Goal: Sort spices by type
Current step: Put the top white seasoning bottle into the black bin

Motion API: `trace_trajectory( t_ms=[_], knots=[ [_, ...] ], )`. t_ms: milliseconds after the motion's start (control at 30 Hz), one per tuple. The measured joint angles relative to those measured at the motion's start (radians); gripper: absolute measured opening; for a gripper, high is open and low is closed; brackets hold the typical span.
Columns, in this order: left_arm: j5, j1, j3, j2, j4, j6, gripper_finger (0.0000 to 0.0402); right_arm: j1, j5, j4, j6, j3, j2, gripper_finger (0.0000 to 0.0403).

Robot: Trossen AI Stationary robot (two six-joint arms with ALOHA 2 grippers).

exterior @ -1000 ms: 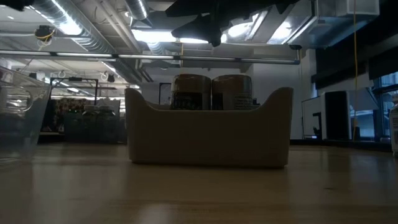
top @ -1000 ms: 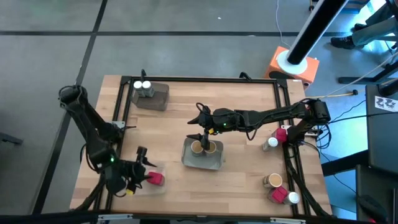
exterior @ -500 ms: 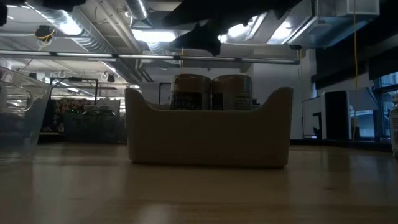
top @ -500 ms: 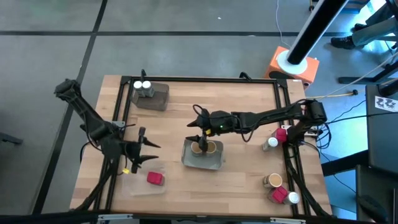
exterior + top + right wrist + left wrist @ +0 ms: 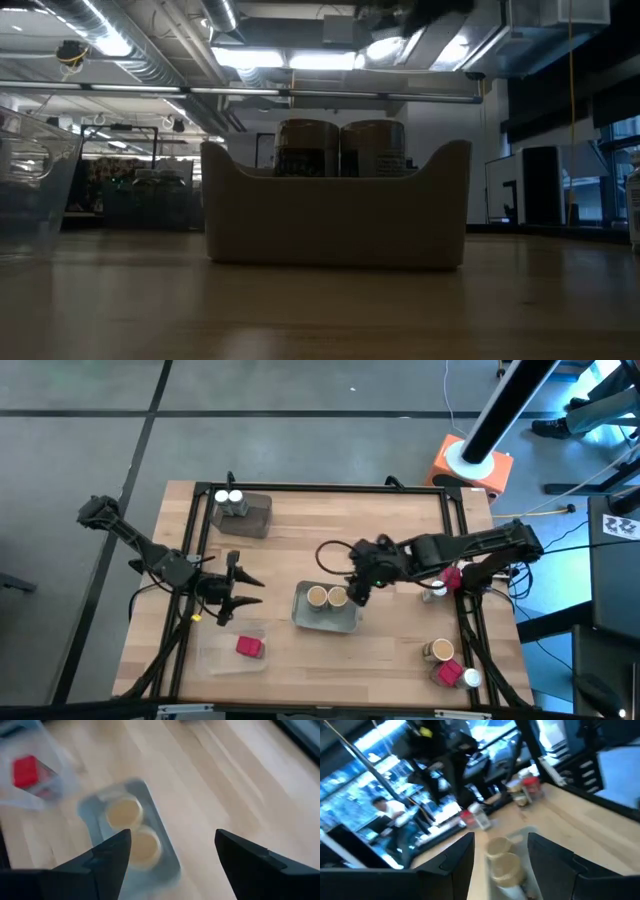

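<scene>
Two tan-lidded jars [image 5: 327, 596] stand side by side in a grey tray [image 5: 325, 618] at mid-table; the low view shows their tops [image 5: 340, 148] above the tray's wall. My right gripper [image 5: 355, 592] hovers open just right of that tray and above it, with nothing between its fingers [image 5: 172, 837]. My left gripper [image 5: 252, 592] stands open and level to the left of the tray, pointing toward it, empty [image 5: 500, 842]. A red box [image 5: 249, 647] lies in the clear tray [image 5: 225, 658] at the near left.
A second grey tray [image 5: 252, 518] at the far left holds two white-capped jars [image 5: 229, 497]. At the right edge stand a red container [image 5: 452, 574] and a white-capped jar [image 5: 437, 590]. At the near right are a tan-lidded jar [image 5: 440, 650], a red one [image 5: 447, 673] and a white-capped one [image 5: 470, 679].
My left gripper has risen from the clear tray, gone toward the far edge and the middle, and tipped from pointing down to level; the red box stays in the tray. My right gripper has lifted away from over the tan-lidded jars and drawn back toward the right edge.
</scene>
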Motion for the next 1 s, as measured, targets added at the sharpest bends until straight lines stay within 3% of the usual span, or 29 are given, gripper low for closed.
trace_trajectory(
  t_ms=[300, 500, 800, 1000],
  knots=[
    [-0.002, 0.02, 0.017, -0.018, -0.11, -0.08, 0.0172, 0.083, -0.026, -0.5, 0.524, 0.044, 0.0, 0.0289],
    [-0.003, 0.02, 0.016, -0.016, -0.118, -0.082, 0.0172, 0.118, -0.08, -0.494, 0.641, -0.038, -0.018, 0.0289],
    [-0.003, 0.038, 0.016, -0.015, -0.12, -0.08, 0.0172, 0.102, -0.213, -0.493, 0.644, -0.195, -0.031, 0.0289],
    [-0.004, 0.058, 0.016, -0.014, -0.123, -0.082, 0.0172, 0.103, -0.273, -0.494, 0.71, -0.334, -0.114, 0.0289]
  ],
)
